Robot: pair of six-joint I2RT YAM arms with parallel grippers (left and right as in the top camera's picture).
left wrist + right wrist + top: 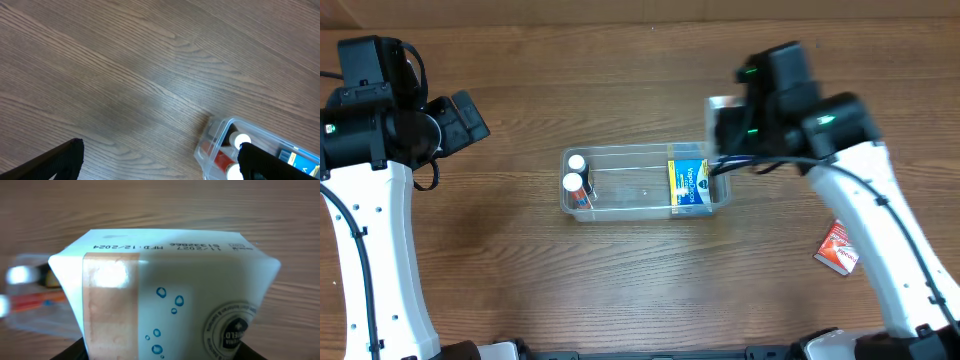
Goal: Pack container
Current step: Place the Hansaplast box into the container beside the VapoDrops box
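- White carton (165, 280) with a tan tape strip filling the right wrist lens, right gripper (728, 128) fingers clamped on it.
- Hanging at 1 o'clock off the container (630, 150), probably clear of its rim.
- Dead centre of the table (520, 250), that container: white-capped bottles (576, 172) at its 9 o'clock end, blue and yellow box (689, 185) at 3.
- Out at 10 o'clock, left gripper (161, 150), fingers spread wide, empty.
- Red and white packet (838, 250) at 4 o'clock.
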